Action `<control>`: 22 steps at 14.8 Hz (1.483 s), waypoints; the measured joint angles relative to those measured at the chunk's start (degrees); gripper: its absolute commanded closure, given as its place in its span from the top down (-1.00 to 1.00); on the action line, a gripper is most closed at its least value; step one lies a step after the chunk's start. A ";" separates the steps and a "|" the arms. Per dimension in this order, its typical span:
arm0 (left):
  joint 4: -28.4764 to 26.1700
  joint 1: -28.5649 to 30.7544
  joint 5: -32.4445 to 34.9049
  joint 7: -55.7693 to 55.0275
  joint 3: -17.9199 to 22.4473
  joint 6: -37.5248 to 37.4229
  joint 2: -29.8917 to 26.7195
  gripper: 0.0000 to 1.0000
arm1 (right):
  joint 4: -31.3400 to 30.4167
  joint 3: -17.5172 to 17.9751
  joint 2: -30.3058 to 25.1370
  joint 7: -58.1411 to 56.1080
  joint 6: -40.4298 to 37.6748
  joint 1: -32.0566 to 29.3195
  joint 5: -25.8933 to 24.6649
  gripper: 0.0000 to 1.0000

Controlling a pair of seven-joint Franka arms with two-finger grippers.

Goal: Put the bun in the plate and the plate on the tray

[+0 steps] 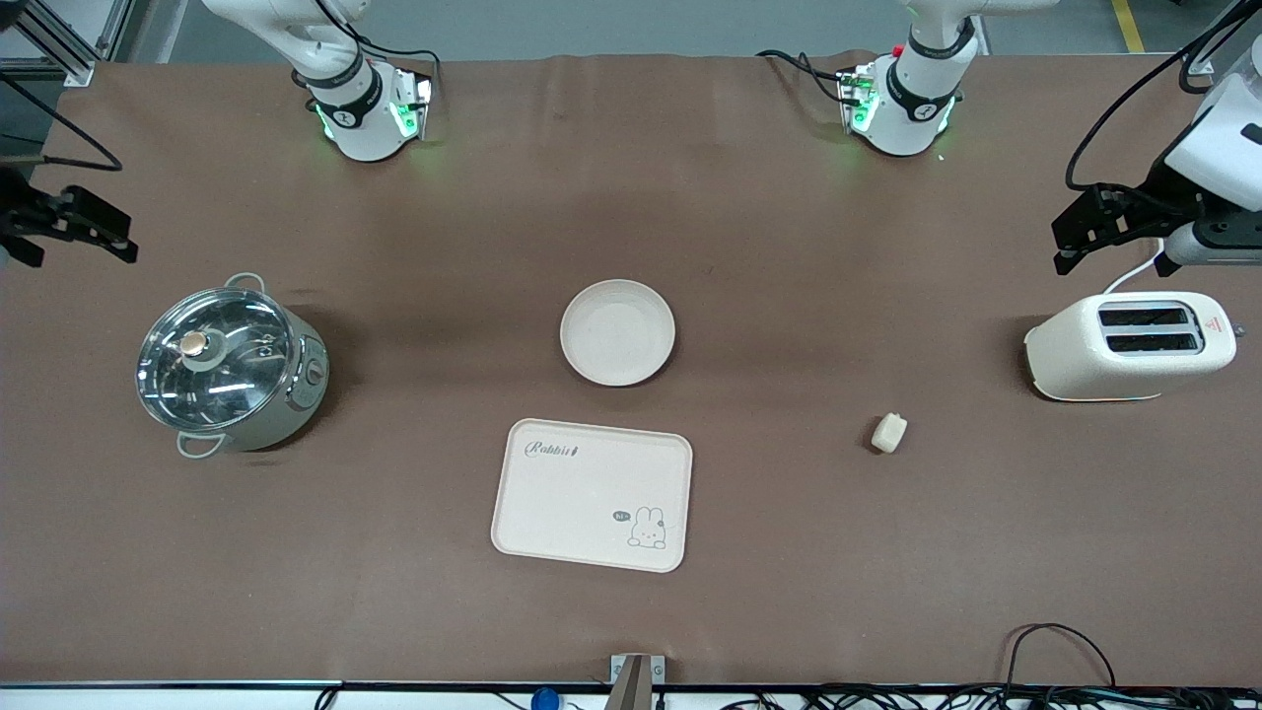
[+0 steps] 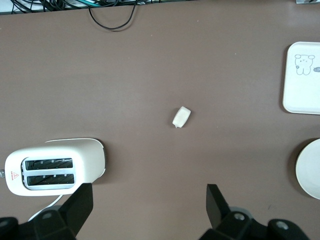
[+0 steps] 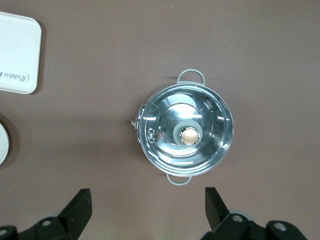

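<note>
The small cream bun [image 1: 889, 432] [image 2: 181, 117] lies alone on the brown table, between the tray and the toaster. The round cream plate [image 1: 618, 332] [image 2: 310, 170] sits empty mid-table. Just nearer the front camera lies the flat Rabbit tray [image 1: 592, 493] [image 2: 302, 80] [image 3: 17, 52], with nothing on it. My left gripper [image 1: 1070, 242] [image 2: 149, 197] hangs open and empty over the table at the left arm's end, above the toaster. My right gripper [image 1: 113, 237] [image 3: 148, 200] hangs open and empty over the right arm's end, by the pot.
A cream two-slot toaster [image 1: 1129, 345] [image 2: 52, 167] stands at the left arm's end. A glass-lidded steel pot [image 1: 229, 363] [image 3: 186, 129] stands at the right arm's end. Black cables [image 1: 1055, 651] loop at the table edge nearest the front camera.
</note>
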 measured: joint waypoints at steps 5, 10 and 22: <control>0.26 -0.38 -0.10 -0.85 -0.15 -0.09 0.29 1.00 | 3.12 -0.10 -0.57 -0.01 -3.34 -1.82 -0.04 1.00; -2.43 -0.69 -0.11 6.64 -0.98 1.09 5.95 1.00 | 3.12 0.13 -0.38 -0.01 -3.17 -2.18 -0.04 1.00; -23.34 -0.93 -0.02 21.82 -1.88 52.79 33.32 0.55 | -2.02 0.02 0.95 -0.03 1.30 -3.82 2.68 1.00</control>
